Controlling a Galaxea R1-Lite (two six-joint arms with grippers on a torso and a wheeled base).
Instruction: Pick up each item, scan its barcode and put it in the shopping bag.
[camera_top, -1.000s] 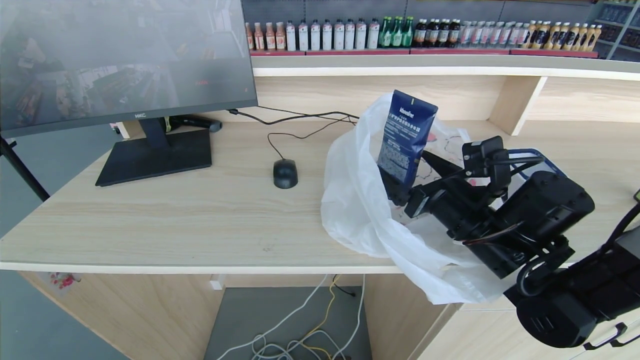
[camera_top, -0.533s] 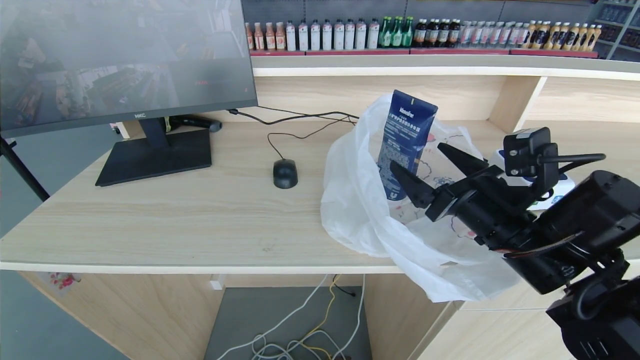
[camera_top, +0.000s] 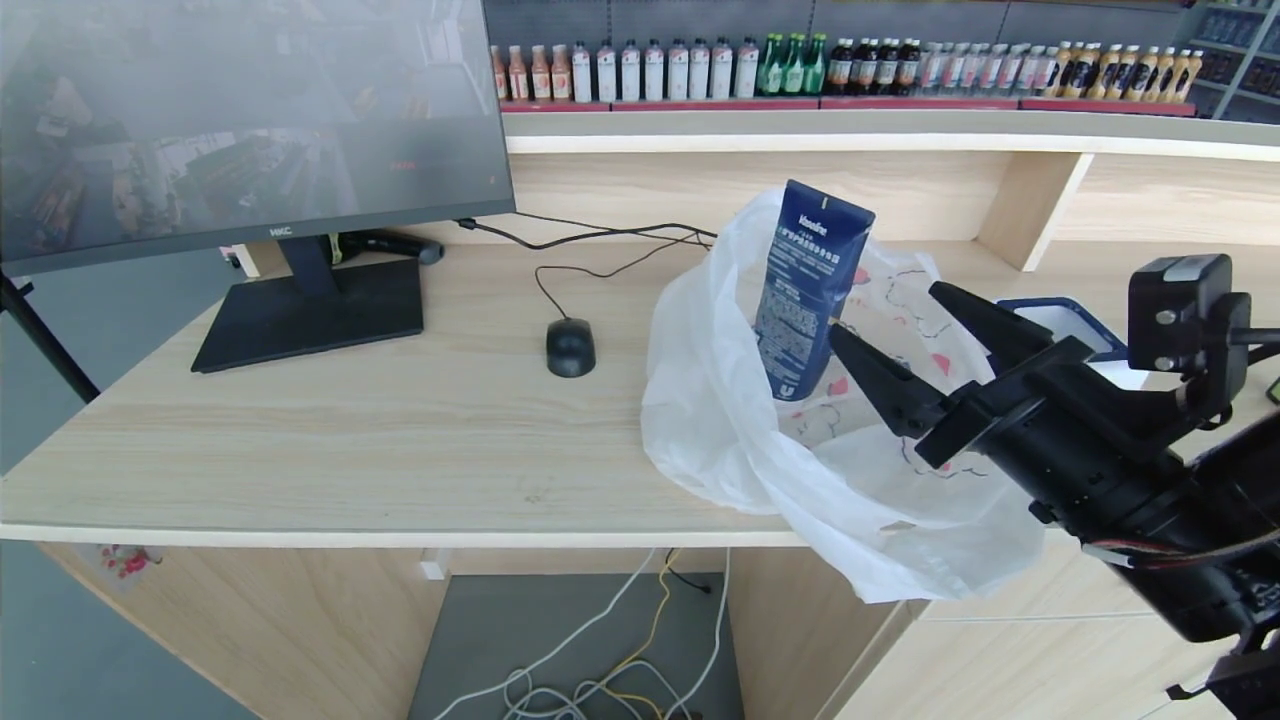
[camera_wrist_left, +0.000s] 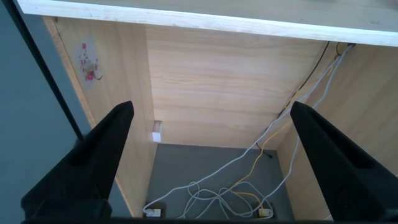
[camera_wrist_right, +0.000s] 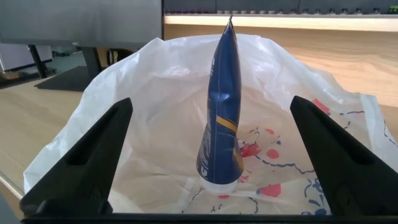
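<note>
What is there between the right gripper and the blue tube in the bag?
Nothing solid. In the right wrist view, only the printed plastic of the bag lies between the open right gripper and the upright blue tube.

From the head, looks forward and down from well back over the pale wooden counter, the white translucent plastic shopping bag and the dark blue squeeze tube standing in it. From the right wrist, faces the same bag and tube close up, nearly level. From the left wrist, sits below the counter's edge, facing the white and yellow cables underneath, also caught low from the head.
</note>
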